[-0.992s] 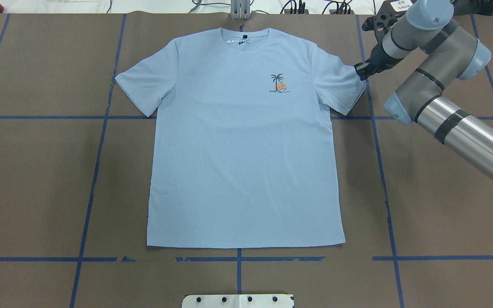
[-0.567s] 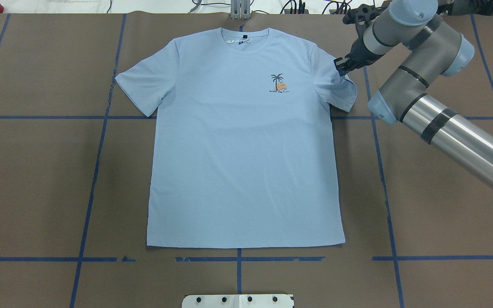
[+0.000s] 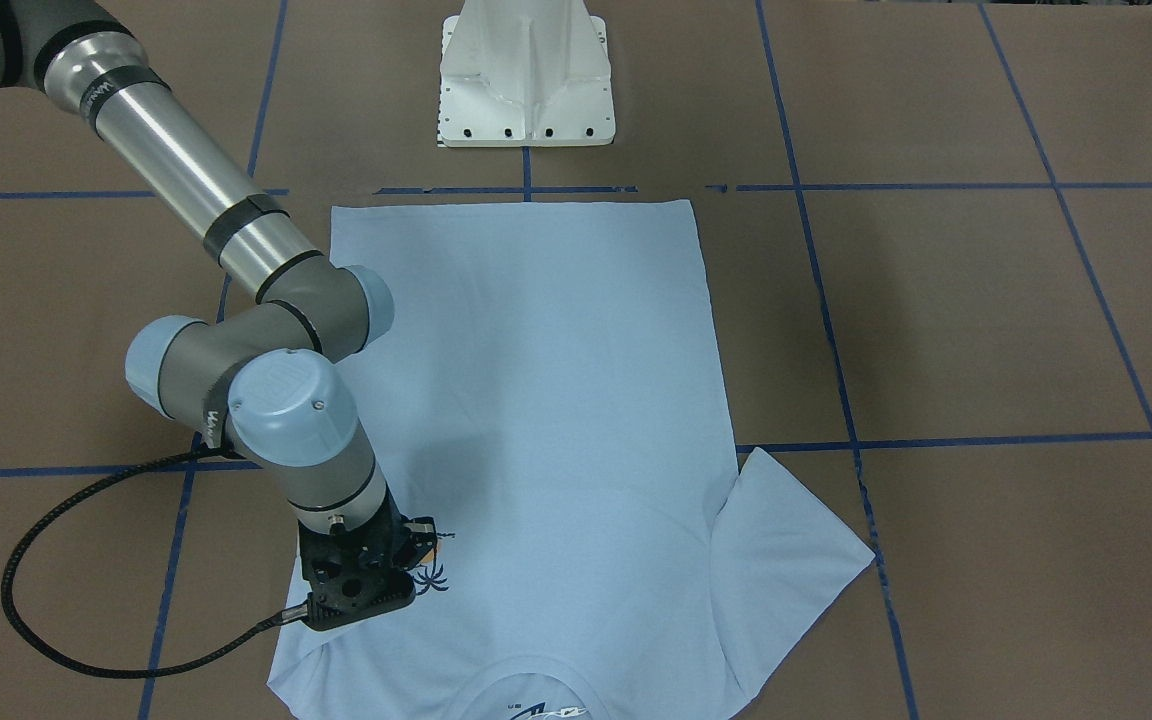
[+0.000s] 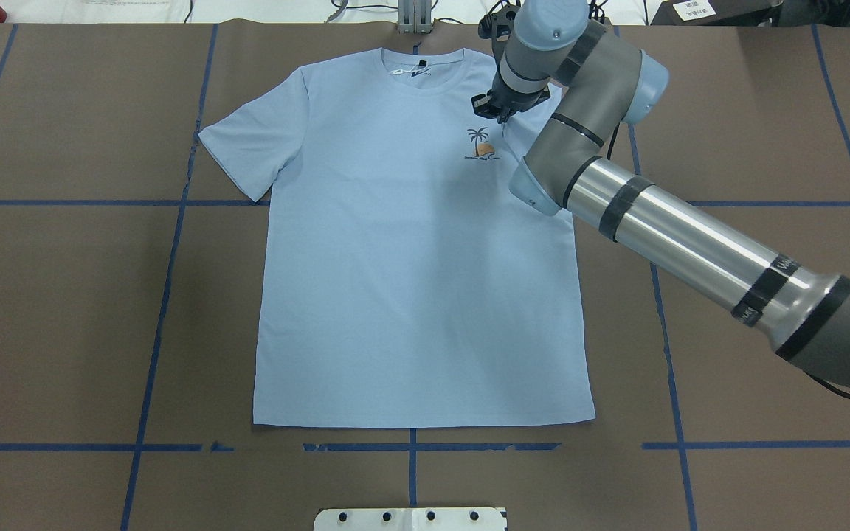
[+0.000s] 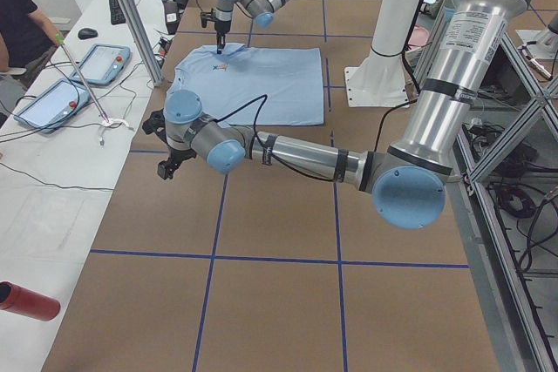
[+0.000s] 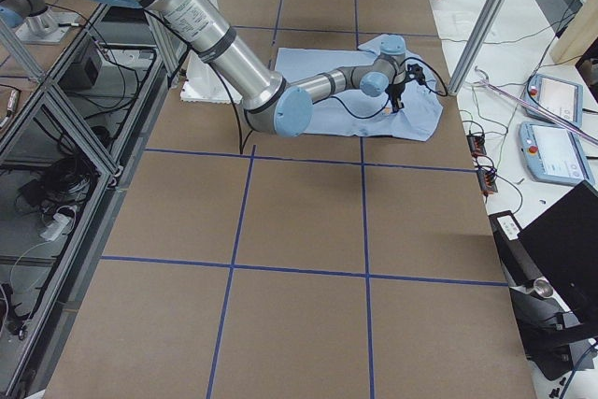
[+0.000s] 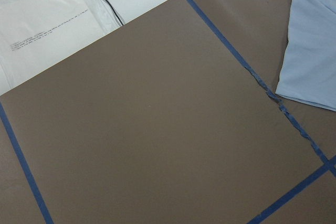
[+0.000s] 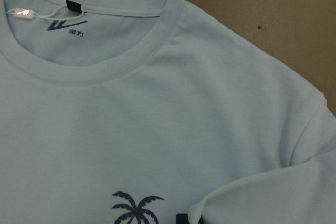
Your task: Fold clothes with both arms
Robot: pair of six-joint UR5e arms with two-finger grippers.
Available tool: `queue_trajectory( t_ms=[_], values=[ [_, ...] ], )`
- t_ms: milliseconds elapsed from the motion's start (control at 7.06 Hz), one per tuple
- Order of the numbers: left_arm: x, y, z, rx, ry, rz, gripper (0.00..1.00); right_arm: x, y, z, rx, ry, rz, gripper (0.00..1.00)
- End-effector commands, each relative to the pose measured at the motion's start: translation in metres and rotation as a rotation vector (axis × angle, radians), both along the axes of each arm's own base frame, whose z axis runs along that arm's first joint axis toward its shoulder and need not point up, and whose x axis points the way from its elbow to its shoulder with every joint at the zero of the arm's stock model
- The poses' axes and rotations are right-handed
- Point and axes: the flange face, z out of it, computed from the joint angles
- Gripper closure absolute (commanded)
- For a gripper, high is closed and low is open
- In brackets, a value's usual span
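Sleeve-folding is in hand: my right claw [image 4: 491,110], pinched shut on the right sleeve [image 8: 273,187], holds it over the chest print [image 4: 480,144] of the T-shirt [image 4: 410,280] on the tabletop [image 4: 63,295]; next likely needs lowering and releasing.

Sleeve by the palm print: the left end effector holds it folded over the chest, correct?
No. The right end effector holds the sleeve folded over the chest by the palm print; the overhead view shows that arm coming in from the right.
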Motion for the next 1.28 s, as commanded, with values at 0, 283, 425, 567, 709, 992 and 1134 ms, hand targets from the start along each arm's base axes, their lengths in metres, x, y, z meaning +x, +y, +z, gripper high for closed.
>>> queue_trajectory(
  t_ms=[0,283,425,567,709,992,1134],
  values=[
    [-0.001,-0.003,-0.001,0.008,-0.02,-0.015,0.0,-0.009,-0.01,-0.01,-0.022,0.013,0.049,0.27],
    [-0.001,-0.004,-0.001,0.009,-0.02,-0.017,0.0,-0.009,-0.011,-0.024,-0.015,-0.035,0.08,0.01],
    [0.001,-0.007,-0.007,0.011,-0.016,-0.02,0.0,-0.01,-0.012,-0.032,-0.02,-0.047,0.091,0.01],
    [0.019,-0.025,-0.031,-0.075,0.037,-0.088,0.0,-0.01,-0.011,-0.039,-0.036,-0.066,0.101,0.0],
    [0.081,-0.03,-0.053,-0.184,0.065,-0.172,0.0,-0.006,-0.006,-0.049,-0.063,-0.108,0.089,0.0],
    [0.192,-0.012,-0.084,-0.342,0.165,-0.309,0.0,0.031,0.031,-0.057,-0.189,-0.092,0.063,0.0],
    [0.243,0.004,-0.086,-0.359,0.203,-0.356,0.0,0.048,0.054,-0.059,-0.228,-0.089,0.045,0.0]
  ],
)
